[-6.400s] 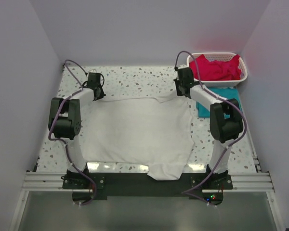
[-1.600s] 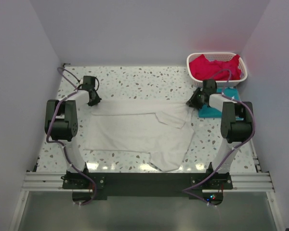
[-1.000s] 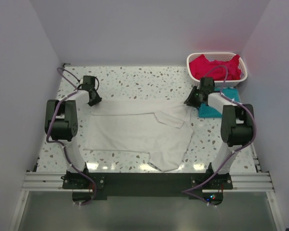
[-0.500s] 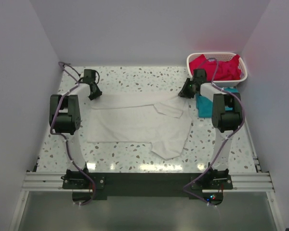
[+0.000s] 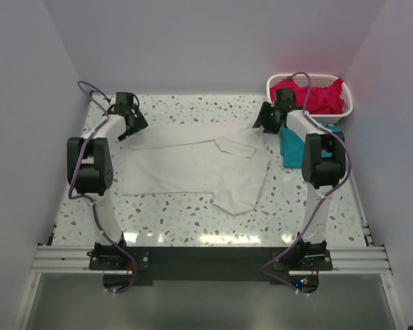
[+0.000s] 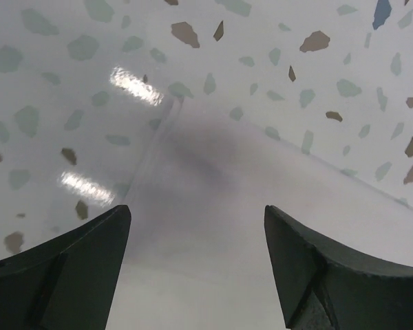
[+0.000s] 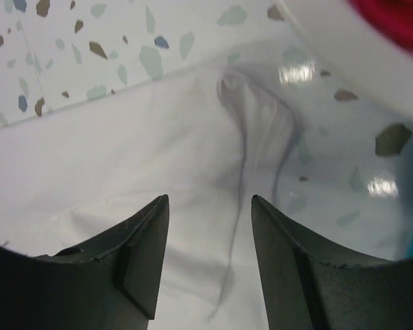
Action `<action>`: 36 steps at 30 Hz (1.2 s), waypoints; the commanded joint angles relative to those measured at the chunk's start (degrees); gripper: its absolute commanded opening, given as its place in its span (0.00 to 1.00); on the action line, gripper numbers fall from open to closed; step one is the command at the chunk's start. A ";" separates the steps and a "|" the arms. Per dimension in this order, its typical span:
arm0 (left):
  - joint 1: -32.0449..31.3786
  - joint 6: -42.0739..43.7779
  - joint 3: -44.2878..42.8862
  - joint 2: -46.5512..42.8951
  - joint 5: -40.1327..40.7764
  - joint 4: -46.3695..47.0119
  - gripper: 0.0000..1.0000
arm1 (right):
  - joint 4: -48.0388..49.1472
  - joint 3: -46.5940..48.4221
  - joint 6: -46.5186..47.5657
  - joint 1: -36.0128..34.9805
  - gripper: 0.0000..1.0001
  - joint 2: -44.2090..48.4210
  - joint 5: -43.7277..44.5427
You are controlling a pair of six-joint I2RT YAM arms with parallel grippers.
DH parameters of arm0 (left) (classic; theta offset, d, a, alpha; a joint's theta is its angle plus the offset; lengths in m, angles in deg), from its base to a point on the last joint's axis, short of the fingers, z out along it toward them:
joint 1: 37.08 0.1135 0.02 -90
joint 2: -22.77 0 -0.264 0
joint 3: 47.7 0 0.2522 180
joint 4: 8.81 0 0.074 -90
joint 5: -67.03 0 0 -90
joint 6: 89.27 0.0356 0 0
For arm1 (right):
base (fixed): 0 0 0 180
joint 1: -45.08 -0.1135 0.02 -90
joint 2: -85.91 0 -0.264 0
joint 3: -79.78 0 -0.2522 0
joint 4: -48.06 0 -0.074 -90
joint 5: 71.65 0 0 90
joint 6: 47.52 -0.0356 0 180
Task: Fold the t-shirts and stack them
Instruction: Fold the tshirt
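A white t-shirt (image 5: 193, 166) lies folded over on the speckled table (image 5: 193, 110), a sleeve flap lying on top near its far right. My left gripper (image 5: 129, 130) hovers open over the shirt's far left corner. In the left wrist view white cloth (image 6: 261, 227) lies flat between the spread left gripper (image 6: 196, 214) fingers, untouched. My right gripper (image 5: 261, 124) stands open over the far right corner. There a creased tip of white cloth (image 7: 158, 151) lies below the right gripper (image 7: 210, 201). A folded teal t-shirt (image 5: 290, 148) lies right of it. Red-pink t-shirts (image 5: 310, 97) fill the basket.
The white lattice basket (image 5: 345, 110) stands at the far right corner, and its rim (image 7: 344, 48) shows close beside my right gripper. Grey walls close in the table on three sides. Bare speckled table shows behind and in front of the white shirt.
Both arms have pulled the white shirt's far edge further back across the table. Both grippers have then opened and let go of the cloth.
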 commanded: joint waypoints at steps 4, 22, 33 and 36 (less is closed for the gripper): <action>0.67 -0.25 12.61 -23.46 6.45 -2.36 0.90 | -6.03 -13.36 2.64 -1.51 0.61 20.17 3.29; 0.67 -9.92 51.22 -48.27 6.10 -7.56 0.86 | -7.71 -45.99 1.67 -11.70 0.61 49.63 6.12; 0.67 -12.73 51.30 -43.17 6.54 -4.30 0.66 | -5.51 -50.31 2.55 -11.79 0.60 51.75 5.32; 0.67 -13.26 51.39 -41.15 6.36 -4.13 0.61 | -5.25 -50.84 2.64 -11.80 0.60 51.66 5.76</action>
